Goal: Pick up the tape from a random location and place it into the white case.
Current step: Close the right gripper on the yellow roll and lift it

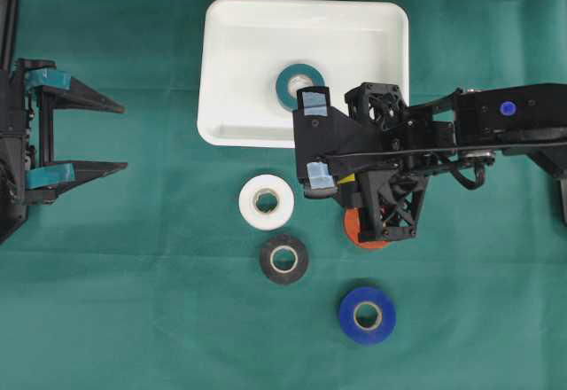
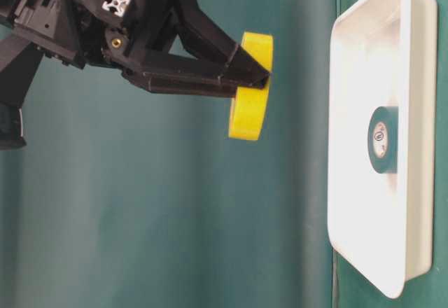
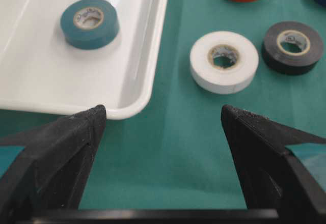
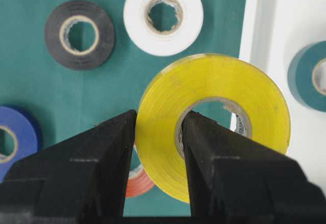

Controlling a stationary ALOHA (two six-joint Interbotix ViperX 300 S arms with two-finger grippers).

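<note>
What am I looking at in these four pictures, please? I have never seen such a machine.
Two robot arms work over a green cloth. One picture looks down from above, one from table height, and two come from cameras on the wrists. The right tool is shut on a yellow tape roll, one finger through its hole, lifted near the white case. A teal tape already lies inside it. White, black, blue and orange rolls lie on the cloth. The left tool is open and holds nothing.
</note>
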